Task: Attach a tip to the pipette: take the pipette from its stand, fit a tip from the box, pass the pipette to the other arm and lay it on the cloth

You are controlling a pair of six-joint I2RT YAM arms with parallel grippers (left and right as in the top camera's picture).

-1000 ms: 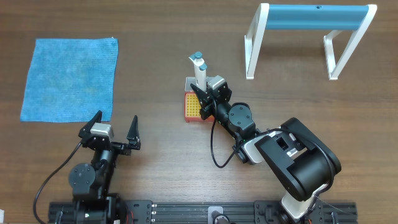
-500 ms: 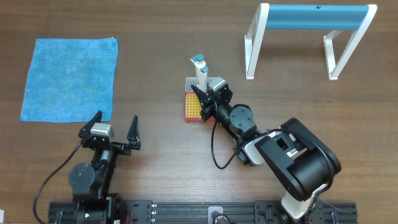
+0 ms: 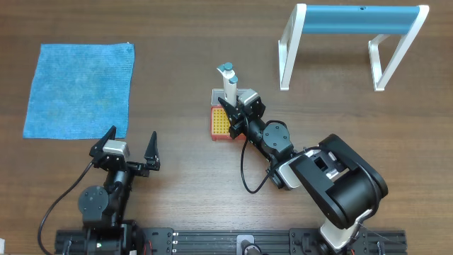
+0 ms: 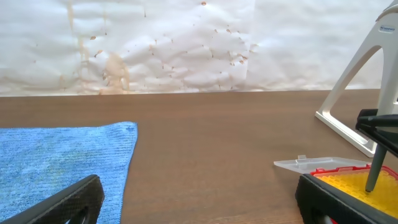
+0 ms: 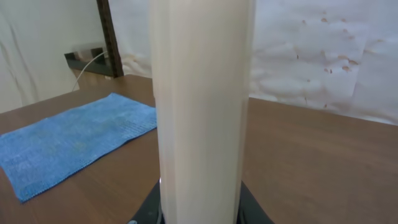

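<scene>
My right gripper (image 3: 233, 108) is shut on the white pipette (image 3: 228, 83), which stands upright with its blue top up. The pipette's pale body (image 5: 202, 106) rises close in front of the right wrist camera. Its thin lower end (image 4: 373, 171) reaches down to the yellow tip rack of the red tip box (image 4: 357, 182), whose clear lid lies open beside it. From above the tip box (image 3: 219, 122) sits just under the gripper. The blue cloth (image 3: 79, 91) lies flat at the far left. My left gripper (image 3: 127, 152) stands open near its base, holding nothing.
The white pipette stand with a blue bar (image 3: 354, 39) stands at the back right. Its white leg (image 4: 351, 93) rises behind the tip box. The cloth's near corner (image 4: 62, 158) lies ahead of the left fingers. Bare wooden table lies between cloth and box.
The right gripper and pipette have shifted very slightly toward the tip box. The left arm has not moved.
</scene>
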